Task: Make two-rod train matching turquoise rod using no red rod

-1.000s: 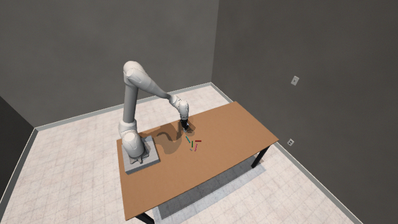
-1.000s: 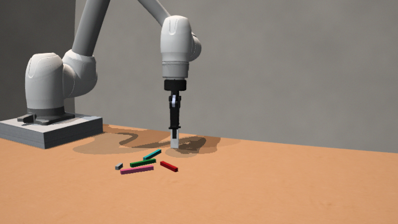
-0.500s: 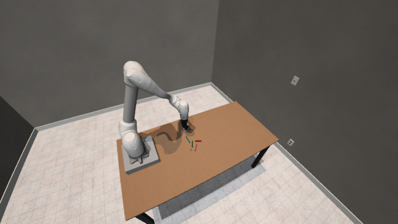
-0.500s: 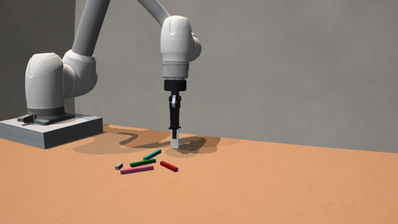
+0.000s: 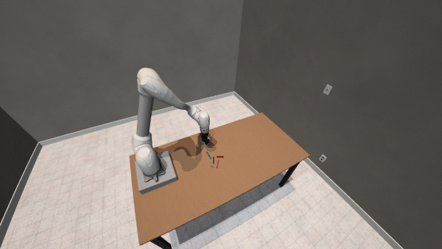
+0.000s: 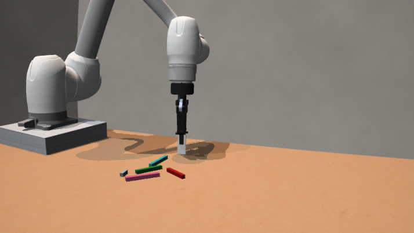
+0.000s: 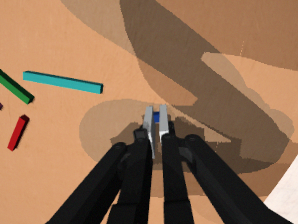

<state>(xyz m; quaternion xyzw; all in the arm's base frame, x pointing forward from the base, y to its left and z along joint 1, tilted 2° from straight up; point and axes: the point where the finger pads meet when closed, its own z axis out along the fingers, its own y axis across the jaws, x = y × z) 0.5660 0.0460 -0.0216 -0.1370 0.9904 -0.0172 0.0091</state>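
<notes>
My gripper (image 6: 181, 149) hangs upright, its tips low over the table, behind the group of rods. In the wrist view the fingers are shut on a small blue rod (image 7: 157, 117). The turquoise rod (image 6: 158, 160) lies flat to the front left of the gripper and also shows in the wrist view (image 7: 63, 82). The green rod (image 6: 148, 169) lies just in front of it, and the pink rod (image 6: 142, 176) lies in front of the green one. The red rod (image 6: 175, 173) lies to their right. A short grey rod (image 6: 123, 173) lies at the left end.
The arm's grey base block (image 6: 53, 136) stands at the table's left end. The rods lie close together in one small group (image 5: 215, 159) near the table's middle.
</notes>
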